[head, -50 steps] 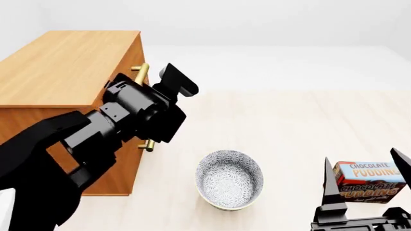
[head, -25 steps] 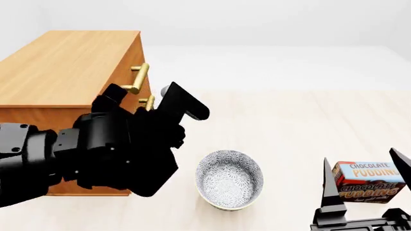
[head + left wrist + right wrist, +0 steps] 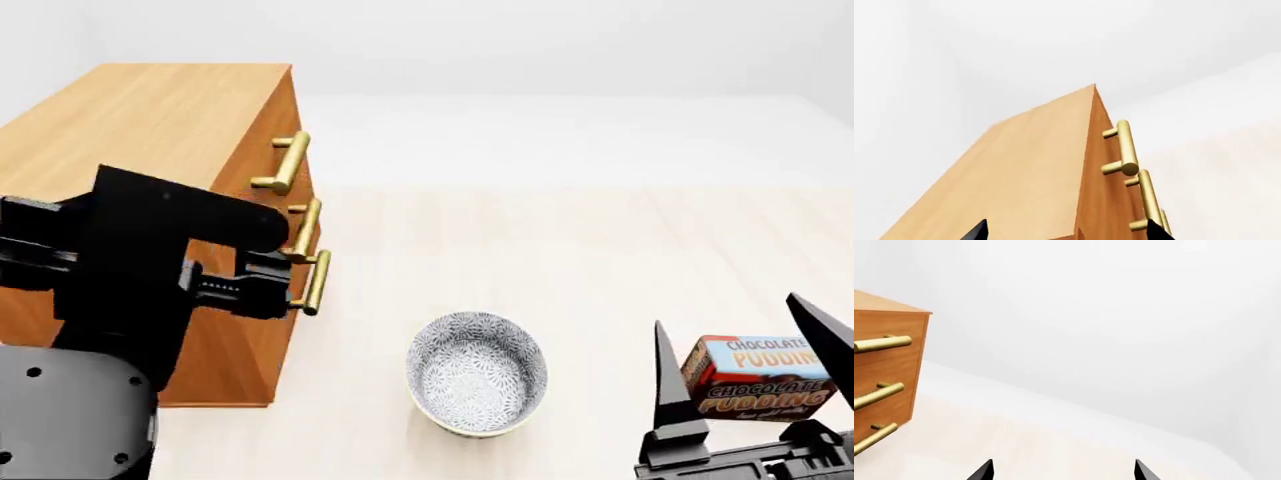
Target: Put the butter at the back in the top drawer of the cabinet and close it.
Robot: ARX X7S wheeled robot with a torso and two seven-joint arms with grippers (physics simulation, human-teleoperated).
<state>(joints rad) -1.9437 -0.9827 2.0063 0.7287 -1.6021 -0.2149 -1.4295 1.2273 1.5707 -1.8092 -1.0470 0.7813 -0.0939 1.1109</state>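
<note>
The cabinet [image 3: 147, 130] stands at the left, and all three drawers look shut. The top drawer [image 3: 276, 115] carries a brass handle [image 3: 284, 163], which also shows in the left wrist view as handle [image 3: 1126, 147]. The butter is out of view. My left arm [image 3: 160, 260] hangs in front of the cabinet's lower corner. My left gripper [image 3: 1067, 234] is open, and its tips frame the cabinet's top edge. Low at the right my right gripper [image 3: 738, 330] is open, and my right gripper [image 3: 1063, 471] has nothing between its tips.
A patterned bowl [image 3: 477, 372] sits on the pale floor, right of the cabinet. A "CHOCOLATE PUDDING" box [image 3: 761, 378] lies at the right, seen between the right fingers in the head view. The two lower drawers have handles [image 3: 307, 230] like the top one.
My left arm has pulled back and down to the left, uncovering all three handles. The right gripper has risen slightly in front of the pudding box.
</note>
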